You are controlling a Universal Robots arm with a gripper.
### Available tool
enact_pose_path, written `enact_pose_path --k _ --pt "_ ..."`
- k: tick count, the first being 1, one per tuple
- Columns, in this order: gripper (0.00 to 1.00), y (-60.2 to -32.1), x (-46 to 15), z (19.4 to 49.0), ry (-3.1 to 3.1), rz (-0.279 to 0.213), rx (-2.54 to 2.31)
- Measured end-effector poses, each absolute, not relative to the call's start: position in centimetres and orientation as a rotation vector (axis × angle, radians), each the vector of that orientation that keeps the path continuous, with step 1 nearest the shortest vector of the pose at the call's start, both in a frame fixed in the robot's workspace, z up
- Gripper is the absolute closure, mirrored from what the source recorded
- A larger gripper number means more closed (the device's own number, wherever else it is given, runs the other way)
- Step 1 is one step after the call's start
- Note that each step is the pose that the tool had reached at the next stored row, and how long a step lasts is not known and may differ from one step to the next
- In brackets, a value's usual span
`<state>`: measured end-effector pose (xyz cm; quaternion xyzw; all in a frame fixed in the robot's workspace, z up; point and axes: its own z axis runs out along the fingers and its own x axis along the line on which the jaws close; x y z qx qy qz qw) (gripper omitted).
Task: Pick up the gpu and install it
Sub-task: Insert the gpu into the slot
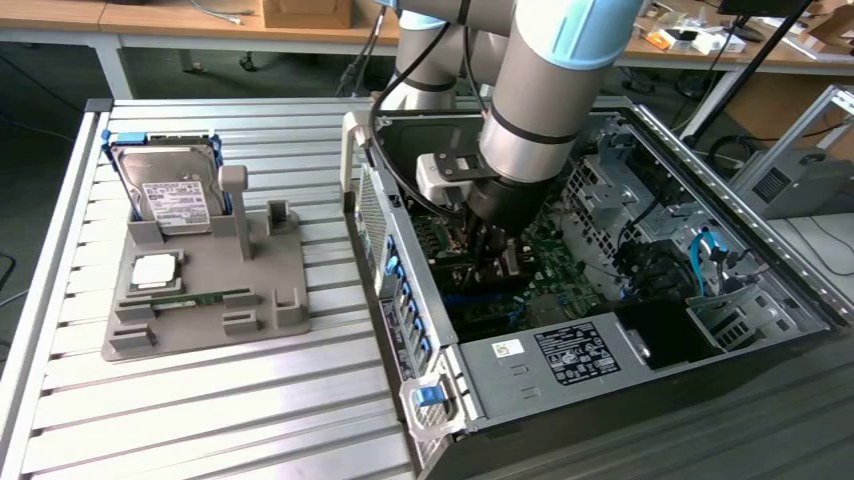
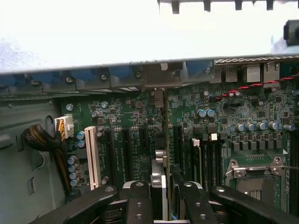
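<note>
The gpu (image 2: 160,161) shows edge-on as a thin slab running down the middle of the wrist view. It hangs just above the black expansion slots (image 2: 126,149) of the green motherboard (image 2: 233,116), its metal end at the case's rear wall (image 2: 161,77). My gripper (image 2: 163,189) is shut on the card, with one black finger (image 2: 138,200) on each side. In the exterior view the gripper (image 1: 489,248) is lowered inside the open computer case (image 1: 747,240), over the motherboard (image 1: 561,270); whether the card touches a slot is unclear.
At the exterior view's left, a grey fixture (image 1: 267,315) holds a silver hard drive (image 1: 174,195), a square chip (image 1: 154,268) and a green memory stick (image 1: 187,298). Inside the case are a white slot (image 2: 92,156), a cable bundle (image 2: 39,140), a power supply (image 1: 574,355) and drive bays (image 1: 641,200).
</note>
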<state>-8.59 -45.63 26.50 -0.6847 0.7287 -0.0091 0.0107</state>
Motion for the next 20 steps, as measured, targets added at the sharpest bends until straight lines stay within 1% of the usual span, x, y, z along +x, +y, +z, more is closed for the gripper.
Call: enact_pose_path --k 20 --pt "0.73 -45.65 -8.64 26.12 2.283 -0.027 -2.125"
